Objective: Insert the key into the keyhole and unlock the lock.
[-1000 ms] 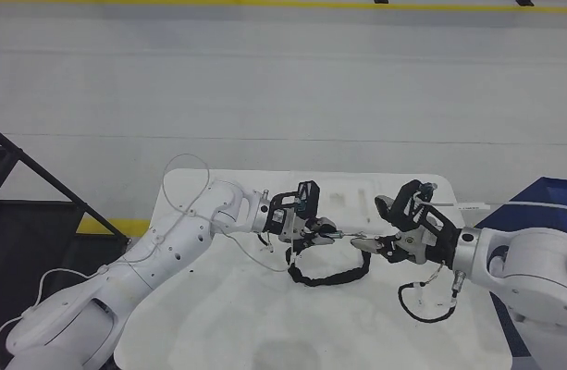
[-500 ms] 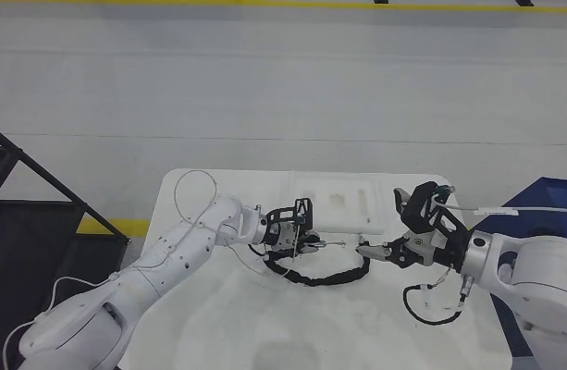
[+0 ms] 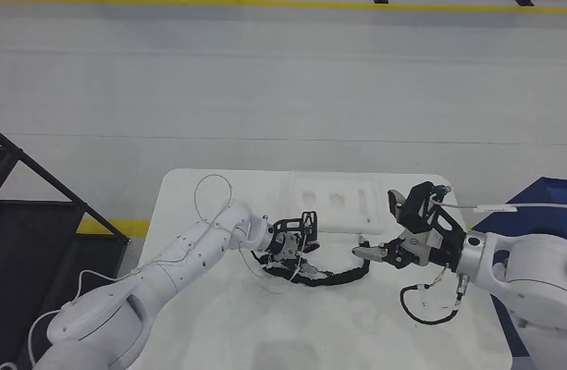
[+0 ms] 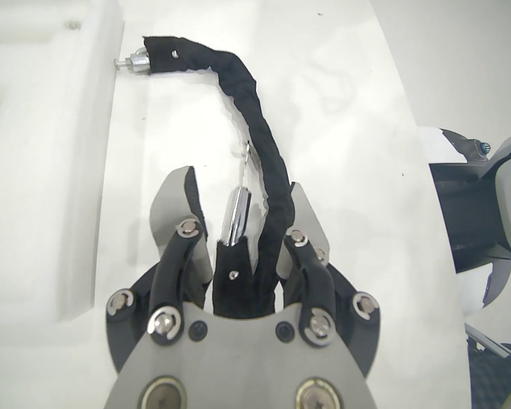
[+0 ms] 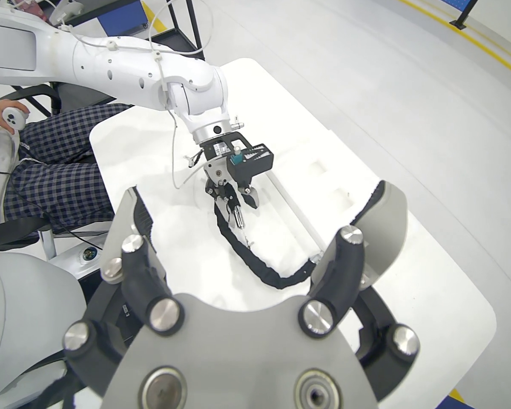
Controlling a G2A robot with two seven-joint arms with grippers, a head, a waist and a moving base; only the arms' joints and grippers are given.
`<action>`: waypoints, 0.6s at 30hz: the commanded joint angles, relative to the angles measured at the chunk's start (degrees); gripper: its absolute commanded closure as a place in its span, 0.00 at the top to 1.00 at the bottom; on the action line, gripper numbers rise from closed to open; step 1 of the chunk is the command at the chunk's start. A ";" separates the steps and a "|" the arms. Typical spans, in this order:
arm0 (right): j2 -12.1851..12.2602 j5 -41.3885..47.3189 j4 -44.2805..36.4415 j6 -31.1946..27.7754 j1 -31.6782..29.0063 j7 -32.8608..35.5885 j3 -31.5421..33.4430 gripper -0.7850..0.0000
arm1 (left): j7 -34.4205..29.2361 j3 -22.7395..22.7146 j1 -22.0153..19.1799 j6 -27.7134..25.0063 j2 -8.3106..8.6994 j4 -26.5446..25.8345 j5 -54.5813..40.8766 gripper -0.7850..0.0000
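Your left gripper [image 4: 242, 180] has its fingers spread around the chrome cylinder [image 4: 237, 214] of the cable lock [image 4: 255, 99], which lies on the table [image 4: 345, 87] with the key [image 4: 247, 158] at the cylinder's tip. Your right gripper [image 5: 259, 189] gapes wide and empty near the lock's other end, whose pin touches the foam tray [image 4: 47, 129].

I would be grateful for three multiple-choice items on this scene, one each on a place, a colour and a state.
1. On the lock, where does the metal pin end lie?
A. hanging off the table's edge
B. beside the wall of the white foam tray
C. on the floor

2. What colour is the sleeve around the lock?
A. red
B. yellow
C. black

3. How is the right gripper?
A. open and empty
B. shut on the key
C. shut on the sleeve

Answers:
1 B: the pin end points at the tray's wall.
2 C: the sleeve is black along its length.
3 A: its fingers stand apart with nothing between them.
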 commanded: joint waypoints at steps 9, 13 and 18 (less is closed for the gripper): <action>-0.64 1.06 10.69 -9.43 7.75 -1.99 -5.44 1.00 | 8.86 -1.89 -6.00 0.05 2.32 -3.88 2.22 1.00; -1.04 2.22 17.02 -15.44 12.79 -3.83 -7.31 1.00 | 13.11 -2.85 -9.10 0.05 4.36 -5.41 3.09 1.00; -1.55 2.90 25.52 -21.55 20.57 -4.73 -9.39 1.00 | 16.73 -2.72 -13.52 0.05 6.94 -7.15 2.85 1.00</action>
